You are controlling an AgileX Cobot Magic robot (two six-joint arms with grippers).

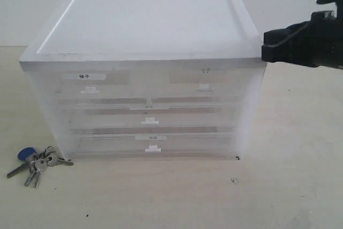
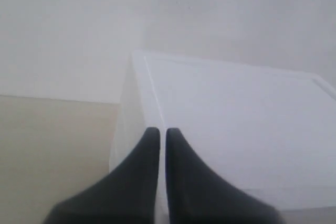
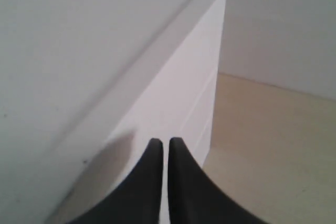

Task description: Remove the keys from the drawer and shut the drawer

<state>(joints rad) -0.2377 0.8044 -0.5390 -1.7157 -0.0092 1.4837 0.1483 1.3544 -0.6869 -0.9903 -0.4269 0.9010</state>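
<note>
The keys (image 1: 37,162), a silver bunch with a round blue fob, lie on the table just left of the cabinet's front corner. The drawer (image 1: 154,144) is the lowest full-width one, with a white label strip above its tab handle, and it sits flush in the cabinet front. My right gripper (image 1: 266,47) hovers at the cabinet's upper right corner; in the right wrist view it (image 3: 162,141) is shut on nothing. In the left wrist view my left gripper (image 2: 158,131) is shut and empty, above a top edge of the cabinet. It does not show in the exterior view.
The translucent white drawer cabinet (image 1: 144,25) stands mid-table, with two half-width labelled drawers on top and two full-width drawers (image 1: 149,120) below them. Its flat lid (image 2: 236,129) (image 3: 79,51) fills part of both wrist views. Beige tabletop (image 1: 289,175) surrounds it.
</note>
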